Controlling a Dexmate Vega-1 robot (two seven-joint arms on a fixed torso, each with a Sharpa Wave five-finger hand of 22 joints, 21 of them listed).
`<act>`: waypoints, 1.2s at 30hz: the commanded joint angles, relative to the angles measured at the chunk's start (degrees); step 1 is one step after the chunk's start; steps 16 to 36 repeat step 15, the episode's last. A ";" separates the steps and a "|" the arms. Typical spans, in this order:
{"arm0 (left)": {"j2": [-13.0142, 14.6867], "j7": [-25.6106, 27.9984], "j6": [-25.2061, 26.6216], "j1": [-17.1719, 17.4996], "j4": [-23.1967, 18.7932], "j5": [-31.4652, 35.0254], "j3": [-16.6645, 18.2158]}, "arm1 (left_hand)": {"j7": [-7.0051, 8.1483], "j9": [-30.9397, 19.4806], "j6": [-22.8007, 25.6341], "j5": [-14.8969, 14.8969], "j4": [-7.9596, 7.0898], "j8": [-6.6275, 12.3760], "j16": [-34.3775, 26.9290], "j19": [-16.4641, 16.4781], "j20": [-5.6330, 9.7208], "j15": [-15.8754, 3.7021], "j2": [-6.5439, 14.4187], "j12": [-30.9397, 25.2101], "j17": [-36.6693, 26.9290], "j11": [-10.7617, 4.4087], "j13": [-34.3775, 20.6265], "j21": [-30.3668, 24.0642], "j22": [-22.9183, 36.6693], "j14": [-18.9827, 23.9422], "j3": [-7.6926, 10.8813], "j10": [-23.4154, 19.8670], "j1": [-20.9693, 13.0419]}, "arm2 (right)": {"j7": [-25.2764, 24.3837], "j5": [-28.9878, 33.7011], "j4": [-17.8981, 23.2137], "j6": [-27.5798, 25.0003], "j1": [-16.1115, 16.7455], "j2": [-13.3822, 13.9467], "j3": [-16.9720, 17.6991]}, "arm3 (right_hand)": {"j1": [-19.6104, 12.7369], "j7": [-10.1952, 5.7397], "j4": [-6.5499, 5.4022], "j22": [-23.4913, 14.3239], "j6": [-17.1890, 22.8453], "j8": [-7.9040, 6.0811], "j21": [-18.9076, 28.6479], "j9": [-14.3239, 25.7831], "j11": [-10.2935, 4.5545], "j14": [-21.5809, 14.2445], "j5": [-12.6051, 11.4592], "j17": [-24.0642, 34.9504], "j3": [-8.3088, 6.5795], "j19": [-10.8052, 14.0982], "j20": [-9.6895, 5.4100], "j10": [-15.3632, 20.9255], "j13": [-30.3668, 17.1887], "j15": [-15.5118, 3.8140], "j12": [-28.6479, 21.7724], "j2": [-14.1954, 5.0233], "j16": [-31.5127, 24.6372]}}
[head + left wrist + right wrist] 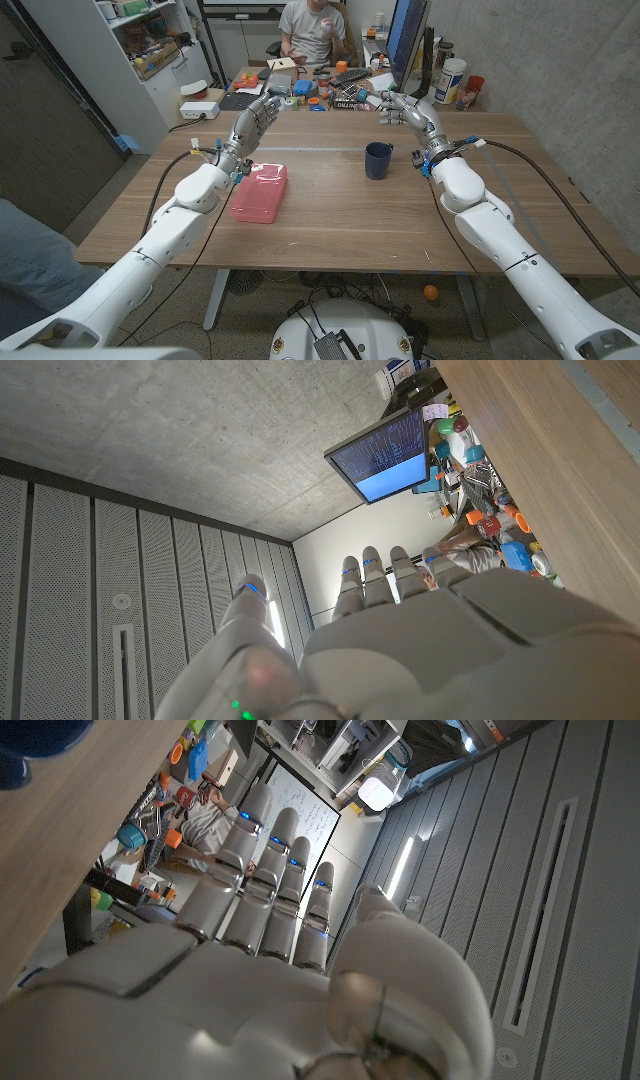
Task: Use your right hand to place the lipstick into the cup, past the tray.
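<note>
A dark blue cup (378,160) stands upright on the wooden table (330,225), right of the middle. To its left lies a pink tray (260,192). My right hand (405,108) is raised beyond and slightly right of the cup, fingers partly bent and holding nothing; the right wrist view shows those fingers (262,870) side by side, with a sliver of the cup (14,750) at the corner. My left hand (255,120) hovers beyond the tray's far end, fingers stretched out (375,575) and empty.
Clutter of small items, a keyboard and boxes (320,92) lines the table's far edge. A monitor (405,40) stands at the back right beside a white canister (452,80). A person (312,30) sits behind the table. A white shelf unit (150,50) stands at the left.
</note>
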State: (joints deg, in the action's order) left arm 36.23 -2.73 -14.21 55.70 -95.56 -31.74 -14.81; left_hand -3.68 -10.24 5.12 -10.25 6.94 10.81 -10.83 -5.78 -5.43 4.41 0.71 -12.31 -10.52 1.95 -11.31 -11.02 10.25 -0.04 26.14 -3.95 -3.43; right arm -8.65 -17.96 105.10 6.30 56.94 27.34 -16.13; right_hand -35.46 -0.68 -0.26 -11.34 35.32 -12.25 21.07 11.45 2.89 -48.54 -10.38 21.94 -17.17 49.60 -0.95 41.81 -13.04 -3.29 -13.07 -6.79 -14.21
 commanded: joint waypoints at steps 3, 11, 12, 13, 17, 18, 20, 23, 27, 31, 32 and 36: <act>1.19 -1.28 -1.14 1.43 -0.75 -1.97 0.38 | -0.35 -0.17 0.54 0.03 0.31 0.17 -0.10 -0.57 -0.06 0.23 0.43 -0.12 -0.23 0.60 -0.25 -0.03 0.22 -0.30 0.29 -0.21 -0.22 | 2.81 -12.13 -1.36 2.03 -0.31 0.10 -1.75 | 0.88 0.56 -0.36 -0.18 0.21 0.24 0.41 0.14 0.12 -0.09 0.09 0.43 -0.07 0.17 -0.08 0.78 0.05 0.01 -0.01 0.15 -0.27; 2.05 -2.38 -0.55 1.39 -1.03 -2.56 -0.09 | -0.41 -0.17 0.54 0.04 0.30 0.17 -0.11 -0.69 -0.08 0.23 0.45 -0.16 -0.23 0.57 -0.25 -0.05 0.23 -0.33 0.29 -0.30 -0.21 | 0.76 -12.41 0.64 0.19 0.76 1.42 -2.59 | 1.30 -0.13 -0.40 -0.22 0.11 0.29 0.30 0.13 0.06 0.50 0.06 0.63 0.05 -0.31 0.16 0.44 0.14 0.51 0.31 0.13 -0.17; 2.10 -2.57 -0.51 1.36 -0.96 -2.65 -0.18 | -0.48 -0.17 0.56 0.05 0.30 0.17 -0.11 -0.72 -0.09 0.22 0.45 -0.14 -0.23 0.45 -0.25 -0.05 0.23 -0.33 0.29 -0.27 -0.21 | 0.58 -12.48 0.76 -0.02 0.89 1.56 -2.65 | 1.35 -0.18 -0.42 -0.22 0.17 0.27 0.31 0.13 0.04 0.51 0.06 0.64 0.08 -0.30 0.19 0.41 0.14 0.58 0.33 0.16 -0.18; 2.14 -2.85 -0.53 1.33 -0.83 -2.77 -0.27 | -0.49 -0.17 0.58 0.05 0.30 0.18 -0.11 -0.75 -0.10 0.25 0.45 -0.14 -0.23 0.48 -0.25 -0.04 0.23 -0.34 0.28 -0.26 -0.21 | 0.43 -12.56 0.86 -0.19 1.00 1.69 -2.69 | 1.40 -0.17 -0.43 -0.22 0.17 0.27 0.31 0.14 0.03 0.53 0.06 0.65 0.08 -0.31 0.25 0.45 0.15 0.66 0.33 0.14 -0.18; 2.26 -3.11 -0.70 1.42 -0.74 -2.79 -0.35 | -0.48 -0.16 0.61 0.05 0.30 0.19 -0.09 -0.82 -0.10 0.28 0.45 -0.13 -0.23 0.52 -0.25 -0.02 0.23 -0.39 0.28 -0.23 -0.20 | 0.23 -12.63 0.97 -0.25 1.13 1.86 -2.79 | 1.58 -0.22 -0.48 -0.23 0.28 0.23 0.31 0.14 -0.17 0.53 0.06 0.68 0.16 -0.37 0.29 0.51 0.16 0.73 0.35 0.20 -0.20; 2.26 -3.11 -0.70 1.42 -0.74 -2.79 -0.35 | -0.48 -0.16 0.61 0.05 0.30 0.19 -0.09 -0.82 -0.10 0.28 0.45 -0.13 -0.23 0.52 -0.25 -0.02 0.23 -0.39 0.28 -0.23 -0.20 | 0.23 -12.63 0.97 -0.25 1.13 1.86 -2.79 | 1.58 -0.22 -0.48 -0.23 0.28 0.23 0.31 0.14 -0.17 0.53 0.06 0.68 0.16 -0.37 0.29 0.51 0.16 0.73 0.35 0.20 -0.20; 2.26 -3.11 -0.70 1.42 -0.74 -2.79 -0.35 | -0.48 -0.16 0.61 0.05 0.30 0.19 -0.09 -0.82 -0.10 0.28 0.45 -0.13 -0.23 0.52 -0.25 -0.02 0.23 -0.39 0.28 -0.23 -0.20 | 0.23 -12.63 0.97 -0.25 1.13 1.86 -2.79 | 1.58 -0.22 -0.48 -0.23 0.28 0.23 0.31 0.14 -0.17 0.53 0.06 0.68 0.16 -0.37 0.29 0.51 0.16 0.73 0.35 0.20 -0.20; 2.26 -3.11 -0.70 1.42 -0.74 -2.79 -0.35 | -0.48 -0.16 0.61 0.05 0.30 0.19 -0.09 -0.82 -0.10 0.28 0.45 -0.13 -0.23 0.52 -0.25 -0.02 0.23 -0.39 0.28 -0.23 -0.20 | 0.23 -12.63 0.97 -0.25 1.13 1.86 -2.79 | 1.58 -0.22 -0.48 -0.23 0.28 0.23 0.31 0.14 -0.17 0.53 0.06 0.68 0.16 -0.37 0.29 0.51 0.16 0.73 0.35 0.20 -0.20; 2.26 -3.11 -0.70 1.42 -0.74 -2.79 -0.35 | -0.48 -0.16 0.61 0.05 0.30 0.19 -0.09 -0.82 -0.10 0.28 0.45 -0.13 -0.23 0.52 -0.25 -0.02 0.23 -0.39 0.28 -0.23 -0.20 | 0.23 -12.63 0.97 -0.25 1.13 1.86 -2.79 | 1.58 -0.22 -0.48 -0.23 0.28 0.23 0.31 0.14 -0.17 0.53 0.06 0.68 0.16 -0.37 0.29 0.51 0.16 0.73 0.35 0.20 -0.20; 2.26 -3.11 -0.70 1.42 -0.74 -2.79 -0.35 | -0.48 -0.16 0.61 0.05 0.30 0.19 -0.09 -0.82 -0.10 0.28 0.45 -0.13 -0.23 0.52 -0.25 -0.02 0.23 -0.39 0.28 -0.23 -0.20 | 0.23 -12.63 0.97 -0.25 1.13 1.86 -2.79 | 1.58 -0.22 -0.48 -0.23 0.28 0.23 0.31 0.14 -0.17 0.53 0.06 0.68 0.16 -0.37 0.29 0.51 0.16 0.73 0.35 0.20 -0.20; 2.26 -3.11 -0.70 1.42 -0.74 -2.79 -0.35 | -0.48 -0.16 0.61 0.05 0.30 0.19 -0.09 -0.82 -0.10 0.28 0.45 -0.13 -0.23 0.52 -0.25 -0.02 0.23 -0.39 0.28 -0.23 -0.20 | 0.23 -12.63 0.97 -0.25 1.13 1.86 -2.79 | 1.58 -0.22 -0.48 -0.23 0.28 0.23 0.31 0.14 -0.17 0.53 0.06 0.68 0.16 -0.37 0.29 0.51 0.16 0.73 0.35 0.20 -0.20; 2.26 -3.11 -0.70 1.42 -0.74 -2.79 -0.35 | -0.48 -0.16 0.61 0.05 0.30 0.19 -0.09 -0.82 -0.10 0.28 0.45 -0.13 -0.23 0.52 -0.25 -0.02 0.23 -0.39 0.28 -0.23 -0.20 | 0.23 -12.63 0.97 -0.25 1.13 1.86 -2.79 | 1.58 -0.22 -0.48 -0.23 0.28 0.23 0.31 0.14 -0.17 0.53 0.06 0.68 0.16 -0.37 0.29 0.51 0.16 0.73 0.35 0.20 -0.20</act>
